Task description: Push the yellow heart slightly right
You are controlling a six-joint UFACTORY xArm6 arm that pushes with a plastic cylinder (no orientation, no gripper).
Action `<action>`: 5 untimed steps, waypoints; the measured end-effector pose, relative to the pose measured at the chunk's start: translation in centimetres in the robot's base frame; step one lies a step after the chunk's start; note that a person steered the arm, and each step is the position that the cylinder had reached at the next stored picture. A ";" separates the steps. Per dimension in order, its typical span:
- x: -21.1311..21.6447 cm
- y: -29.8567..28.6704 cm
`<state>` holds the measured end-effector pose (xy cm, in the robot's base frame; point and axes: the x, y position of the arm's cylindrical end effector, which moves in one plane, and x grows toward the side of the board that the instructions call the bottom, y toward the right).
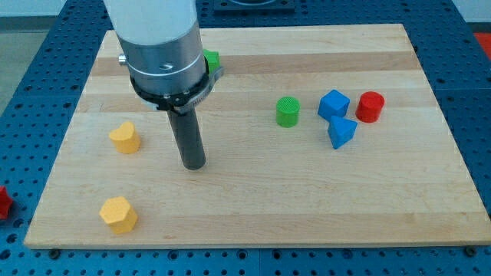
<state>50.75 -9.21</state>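
Nearest, a yellow hexagon (118, 215) sits idle; my tip (194, 164), bare and touching nothing, stands at three o'clock of the yellow heart (124, 138), so pushing from here would likely drive it left.

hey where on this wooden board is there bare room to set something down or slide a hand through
Bare wood runs along the view's bottom, from the yellow hexagon block to the board's right corner, and between my tip and the green cylinder. It is crowded around the two blue blocks and the red cylinder.

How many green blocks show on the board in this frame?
2. A green cylinder stands at mid-board, left of the blue blocks. Another green block peeks out behind the arm at the view's top; the arm may hide more.
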 end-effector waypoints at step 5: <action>0.5 -14.0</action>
<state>51.30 -23.17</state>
